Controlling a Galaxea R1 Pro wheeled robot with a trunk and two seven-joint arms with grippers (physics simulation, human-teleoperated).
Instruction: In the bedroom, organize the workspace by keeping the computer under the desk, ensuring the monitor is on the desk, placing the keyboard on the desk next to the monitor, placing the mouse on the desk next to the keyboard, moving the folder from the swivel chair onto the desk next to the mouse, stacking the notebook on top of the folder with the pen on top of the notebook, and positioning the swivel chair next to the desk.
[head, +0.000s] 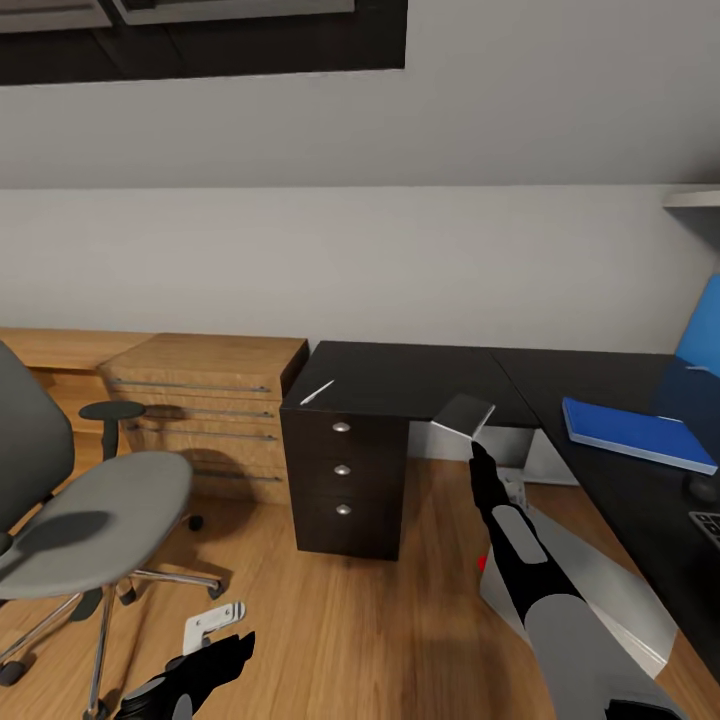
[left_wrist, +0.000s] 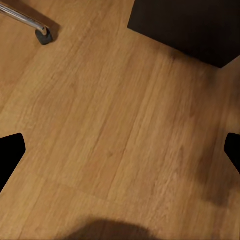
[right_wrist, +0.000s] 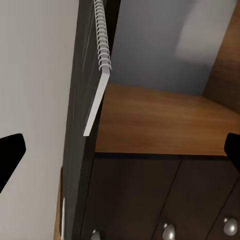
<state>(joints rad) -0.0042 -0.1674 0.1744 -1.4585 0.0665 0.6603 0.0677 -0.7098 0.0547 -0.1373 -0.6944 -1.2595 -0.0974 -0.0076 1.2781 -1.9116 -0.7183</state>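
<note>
The grey-white spiral-bound notebook (head: 465, 414) (right_wrist: 98, 75) lies on the black desk (head: 400, 375), overhanging its front edge. My right gripper (head: 478, 450) (right_wrist: 120, 150) is just below and in front of it, open and holding nothing. The pen (head: 317, 392) rests on the desk above the drawer unit (head: 343, 470). Farther right on the desk are the blue folder (head: 640, 433), the mouse (head: 705, 487) and a corner of the keyboard (head: 708, 522). The computer (head: 590, 580) sits under the desk. The swivel chair (head: 100, 505) stands at left, its seat bare. My left gripper (head: 215, 650) (left_wrist: 120, 150) hangs open over the floor.
A light wooden drawer chest (head: 205, 400) stands against the wall between chair and desk. A blue panel (head: 700, 330) rises at the desk's far right. A chair caster (left_wrist: 44, 35) and the drawer unit's corner (left_wrist: 190, 25) lie ahead of the left gripper on the wood floor.
</note>
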